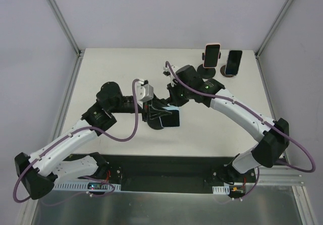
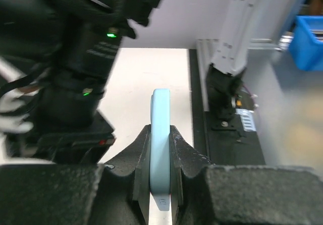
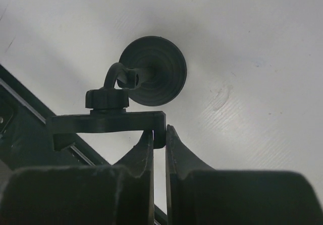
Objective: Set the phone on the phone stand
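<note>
My left gripper is shut on the phone, which has a light blue case and a dark screen. In the left wrist view the phone's blue edge stands upright between the left gripper's jaws. The black phone stand has a round base and a cradle bar. My right gripper is shut on the end lip of that bar. In the top view the right gripper sits just behind the phone, and the stand's base shows below the left fingers. The phone and stand are close together at the table's middle.
At the back right a pink phone sits on a black stand and a dark phone on a brown stand. A black rail runs along the near edge. Metal frame posts rise at the back corners.
</note>
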Tool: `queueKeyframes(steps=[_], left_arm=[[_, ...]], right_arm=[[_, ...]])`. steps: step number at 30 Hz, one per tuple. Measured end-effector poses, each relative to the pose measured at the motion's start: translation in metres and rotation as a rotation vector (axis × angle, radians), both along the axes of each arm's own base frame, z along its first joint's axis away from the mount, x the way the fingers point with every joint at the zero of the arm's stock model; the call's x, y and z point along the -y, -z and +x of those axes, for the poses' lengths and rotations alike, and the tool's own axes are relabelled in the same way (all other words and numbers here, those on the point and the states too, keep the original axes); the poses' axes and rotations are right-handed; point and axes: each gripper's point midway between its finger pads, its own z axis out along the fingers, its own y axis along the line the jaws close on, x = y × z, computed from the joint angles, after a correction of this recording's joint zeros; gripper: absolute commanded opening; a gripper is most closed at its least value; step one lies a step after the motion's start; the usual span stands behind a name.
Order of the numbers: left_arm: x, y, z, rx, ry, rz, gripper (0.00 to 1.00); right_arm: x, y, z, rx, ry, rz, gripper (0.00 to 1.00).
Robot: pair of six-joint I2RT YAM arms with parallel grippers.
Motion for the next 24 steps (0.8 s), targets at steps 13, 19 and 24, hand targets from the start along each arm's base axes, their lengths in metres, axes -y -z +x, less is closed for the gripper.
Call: queueKeyframes(steps=[13, 19, 24], left_arm=[[0.027, 0.009, 0.037, -0.076, 0.339, 0.048, 0.00], [0.030, 0.019, 0.041, -0.110, 0.406, 0.050, 0.00], [0.029, 0.027, 0.046, -0.132, 0.403, 0.051, 0.00]], right_arm=[[0.002, 0.001, -0.021, -0.051, -0.239, 0.070, 0.01], [0.003, 0.001, -0.022, -0.060, -0.253, 0.082, 0.01], [0.005, 0.000, -0.022, -0.059, -0.252, 0.084, 0.01]])
